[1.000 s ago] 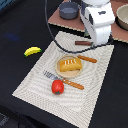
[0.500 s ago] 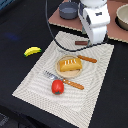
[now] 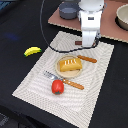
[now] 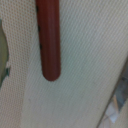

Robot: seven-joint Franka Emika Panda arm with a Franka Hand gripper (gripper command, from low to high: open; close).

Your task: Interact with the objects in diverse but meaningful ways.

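- Exterior view: You see the arm standing over the far edge of the striped placemat [image 3: 30,85] on the dark worktop [image 3: 15,30]. The gripper [image 3: 90,44] hangs just above the far end of the brown sausage stick [image 3: 87,59]. Its jaws are hidden by the arm body, so you cannot tell how far open they are, and nothing is seen in them.
- Exterior view: The bread loaf [image 3: 70,64] sits on a small plate [image 3: 61,72] at the mat's centre, with an orange-handled utensil just beside it. The red tomato [image 3: 58,87] lies near a fork [image 3: 50,76] with an orange handle. The yellow banana [image 3: 32,50] lies off the mat, on the exterior view's left. A grey pot and a cream bowl stand on the board behind.
- Wrist view: You see the sausage stick [image 4: 48,40] lying flat on the mat, its rounded end in frame. No fingertips are clearly visible.
- Step in hand: This reads as an approach to the sausage stick.
- Next move: Centre the jaws across the stick's narrow width, then descend.
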